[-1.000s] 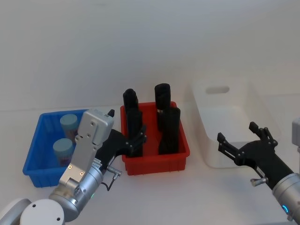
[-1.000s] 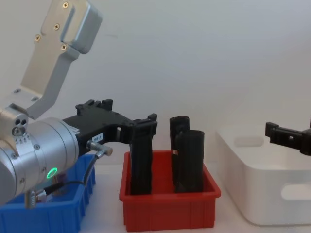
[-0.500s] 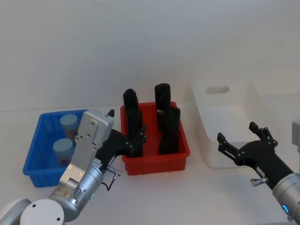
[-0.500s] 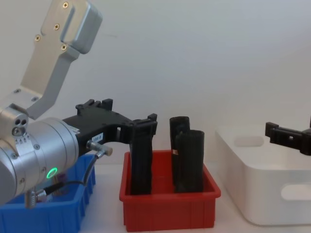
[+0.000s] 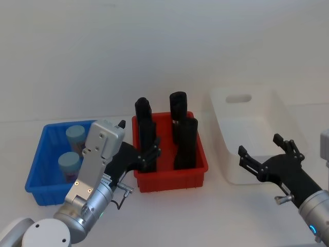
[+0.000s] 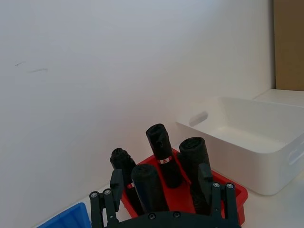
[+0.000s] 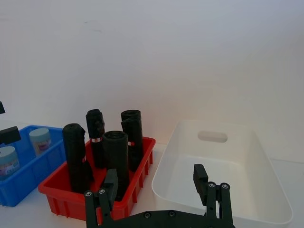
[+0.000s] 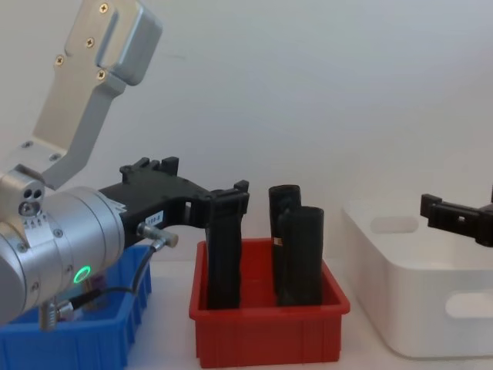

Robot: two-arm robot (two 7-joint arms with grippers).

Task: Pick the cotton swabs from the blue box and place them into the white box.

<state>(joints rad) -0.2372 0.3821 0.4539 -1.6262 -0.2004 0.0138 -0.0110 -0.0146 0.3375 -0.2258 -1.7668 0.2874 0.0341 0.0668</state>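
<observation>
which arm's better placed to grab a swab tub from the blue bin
Left. The left gripper, jaws open, hangs near the shallow blue ribbed plastic bin holding two clear pale-lidded cotton swab tubs; the right gripper sits at the large white plastic tub.

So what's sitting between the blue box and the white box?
A red bin holding four tall black cylinders stands between the blue box and the white box, clearest in the head view.

on the table (image 5: pixel 216 216), a box (image 5: pixel 43 194) holding two cotton swab containers (image 5: pixel 69 162) at left, a bin (image 5: pixel 169 181) of four upright cylinders (image 5: pixel 179 105) in the middle, a larger box (image 5: pixel 257 110) at right.
</observation>
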